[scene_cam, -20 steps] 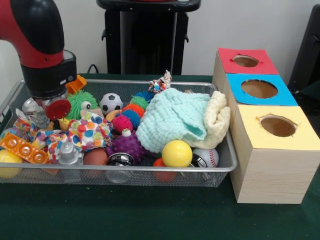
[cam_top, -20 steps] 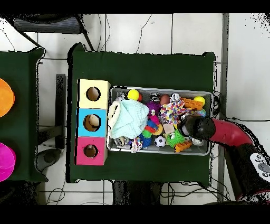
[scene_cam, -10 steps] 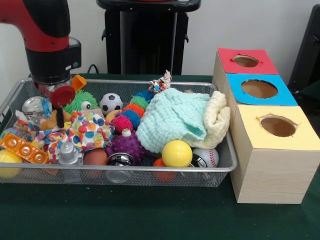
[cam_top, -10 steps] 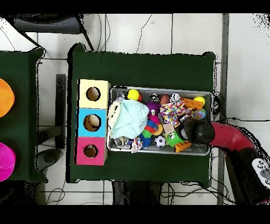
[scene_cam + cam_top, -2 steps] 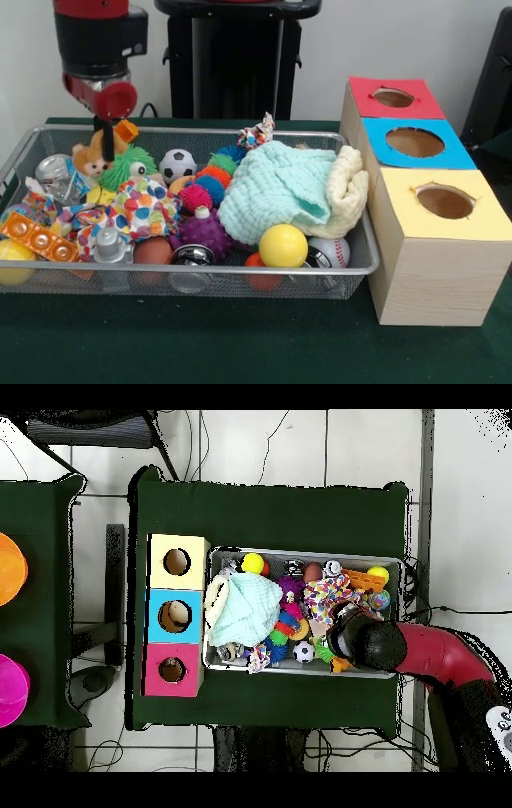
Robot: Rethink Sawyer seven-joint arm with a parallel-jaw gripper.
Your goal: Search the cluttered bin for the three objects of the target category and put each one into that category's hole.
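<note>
My gripper (image 5: 103,146) hangs over the left end of the wire bin (image 5: 240,274), shut on a small orange plush animal (image 5: 86,158) that it holds just above the clutter. A red disc (image 5: 112,99) sits on the gripper body above the fingers. In the overhead view the arm's wrist (image 5: 362,643) covers the gripper and the plush. Three hole boxes stand beside the bin: red (image 5: 364,92), blue (image 5: 376,132) and yellow (image 5: 400,192).
The bin holds a teal cloth (image 5: 276,188), a yellow ball (image 5: 283,245), a purple spiky ball (image 5: 206,232), a soccer ball (image 5: 177,164), a green fuzzy toy (image 5: 132,164), a polka-dot cloth (image 5: 144,210) and an orange block (image 5: 36,236).
The gripper has risen out of the left end of the bin, carrying the orange plush animal up with it. The other toys stay put.
</note>
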